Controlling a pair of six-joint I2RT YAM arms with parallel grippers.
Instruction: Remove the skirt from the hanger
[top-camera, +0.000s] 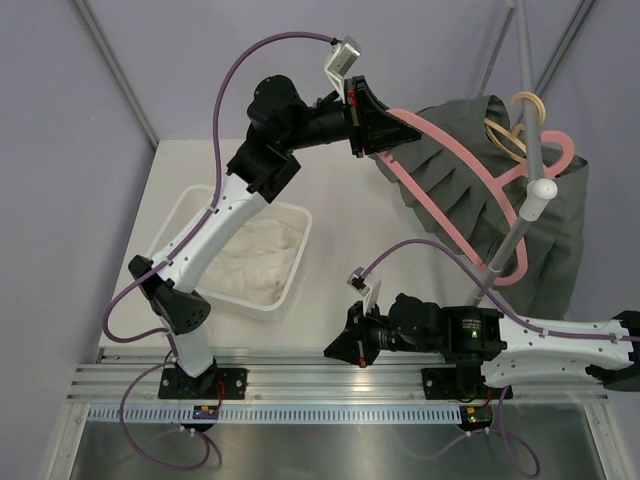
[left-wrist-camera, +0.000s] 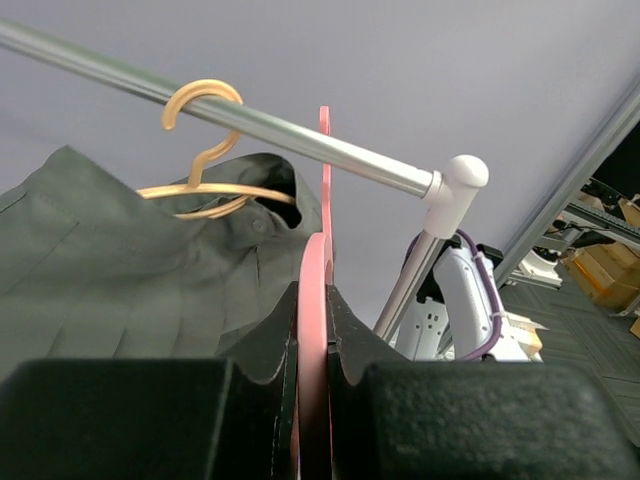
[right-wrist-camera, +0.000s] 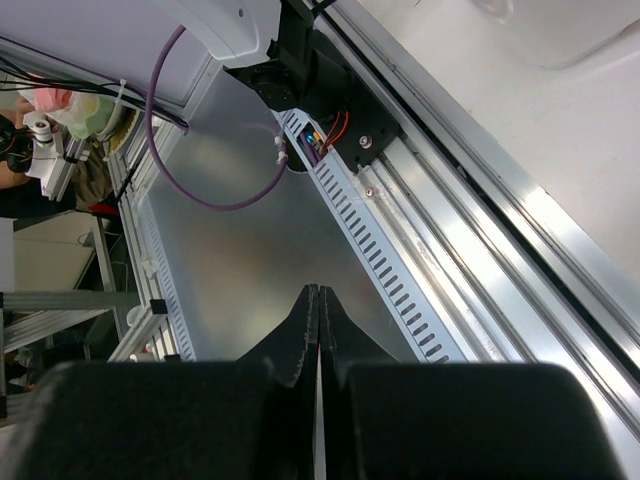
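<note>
One end of the pink hanger (left-wrist-camera: 315, 285) vanishes inside the left pincer (top-camera: 397, 134).

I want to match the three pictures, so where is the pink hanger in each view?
Top external: pink hanger upper right, lying over the pleated skirt.
Left wrist: pink hanger at centre, edge-on, clamped in the left tool.
Right wrist: not in it.
Shared landmark: white rail end cap.

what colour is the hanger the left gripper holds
The hanger is pink, clearest in the top external view.
</note>
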